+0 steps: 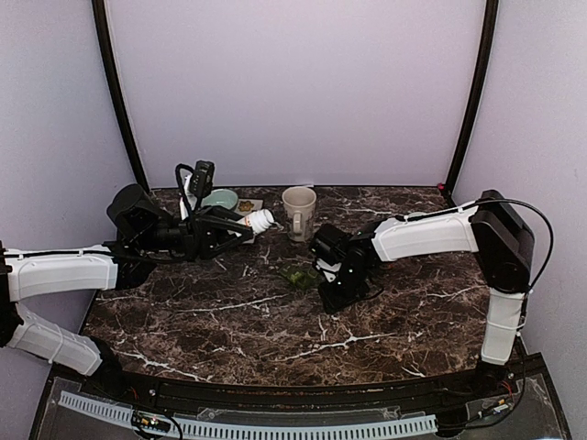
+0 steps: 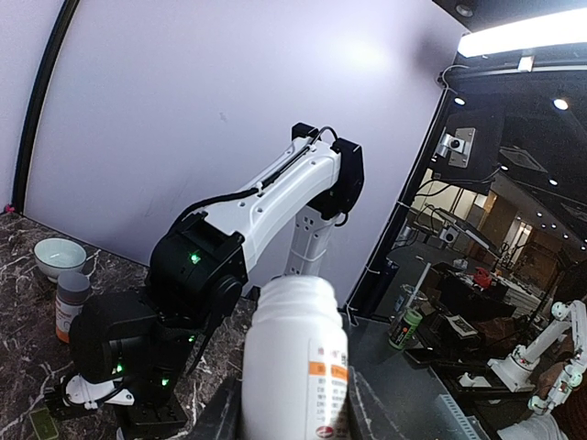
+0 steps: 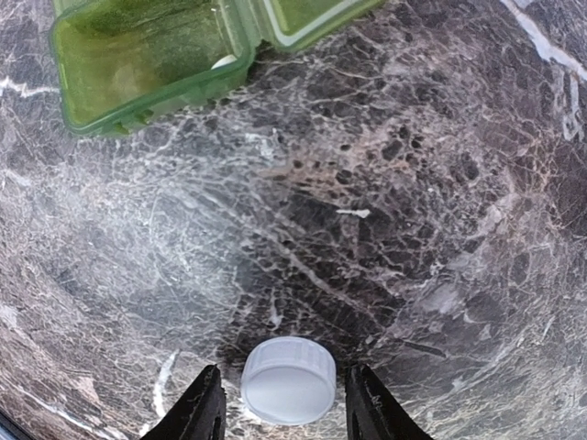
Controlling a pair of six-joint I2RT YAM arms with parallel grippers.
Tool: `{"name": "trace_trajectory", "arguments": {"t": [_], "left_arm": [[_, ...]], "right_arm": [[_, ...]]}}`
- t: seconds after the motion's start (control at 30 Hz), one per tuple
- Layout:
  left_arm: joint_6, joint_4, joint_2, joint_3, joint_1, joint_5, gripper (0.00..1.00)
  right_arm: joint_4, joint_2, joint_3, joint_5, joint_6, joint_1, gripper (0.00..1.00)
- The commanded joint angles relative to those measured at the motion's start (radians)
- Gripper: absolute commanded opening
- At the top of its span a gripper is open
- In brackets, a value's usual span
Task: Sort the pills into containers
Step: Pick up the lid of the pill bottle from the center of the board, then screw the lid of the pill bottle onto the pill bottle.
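Straddling a white bottle cap that lies flat on the marble table, the right gripper stands with its fingers spread, a thin gap showing on each side (no contact that I can see). The green pill box sits just beyond the cap, its lid open and a pale pill in one compartment. The left gripper pinches a white pill bottle, held above the table and tipped sideways, its neck pointing toward the cream mug.
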Motion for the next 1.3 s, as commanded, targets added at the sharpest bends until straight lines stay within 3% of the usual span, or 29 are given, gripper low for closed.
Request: {"name": "trace_trajectory", "arguments": {"t": [0.0, 0.2, 0.33, 0.87, 1.27], "left_arm": [[-0.008, 0.048, -0.034, -0.016, 0.008, 0.009, 0.0], [-0.011, 0.055, -0.041, -0.027, 0.012, 0.007, 0.0], [-0.011, 0.053, -0.045, -0.03, 0.014, 0.005, 0.0], [-0.024, -0.015, -0.026, 0.033, 0.016, 0.029, 0.0], [0.045, -0.177, -0.003, 0.114, 0.016, 0.068, 0.0]], "right_arm": [[-0.001, 0.028, 0.007, 0.001, 0.001, -0.008, 0.44], [-0.004, 0.035, 0.007, -0.004, -0.002, -0.008, 0.26], [0.009, -0.011, 0.001, -0.002, 0.007, -0.008, 0.21], [0.173, -0.437, 0.051, -0.166, 0.034, -0.005, 0.2], [0.286, -0.549, 0.142, -0.291, 0.059, 0.03, 0.2]]}}
